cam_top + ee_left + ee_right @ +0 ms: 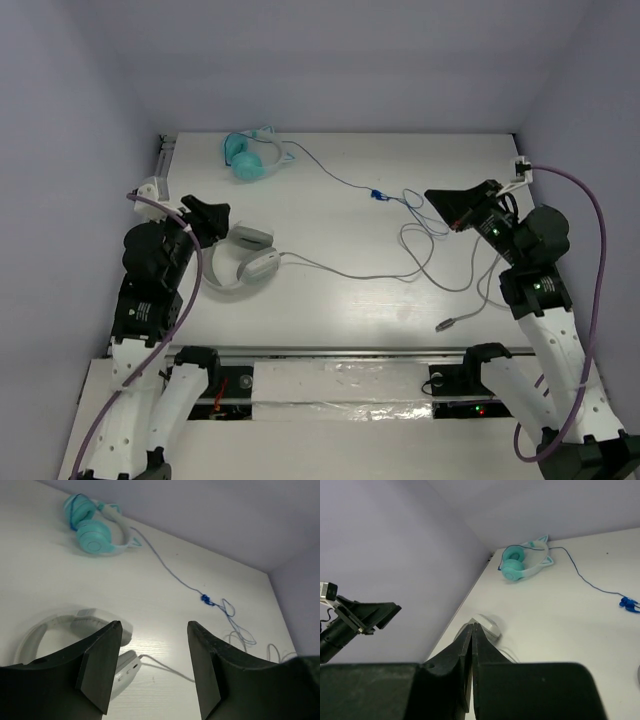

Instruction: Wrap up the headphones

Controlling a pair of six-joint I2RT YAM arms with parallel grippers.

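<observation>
- Headphones (243, 262) lying flat on the left side of the table (330, 335), ear pads up, just beside the left arm.
- Their thin grey cable (166, 668) is trailing right across the table into loose loops, with the plug (447, 323) near the right arm. Wrapping looks not yet begun.
- Left gripper (212, 213) is hovering over the headband, jaws about half open, holding nothing. It is probably lining up to pin or lift the band.
- Right gripper (471, 627) is hanging above the loops, fingers pressed together and empty.
- Teal headphones (248, 157) sitting at the far edge, well apart.
- No brand or lettering readable anywhere.
</observation>
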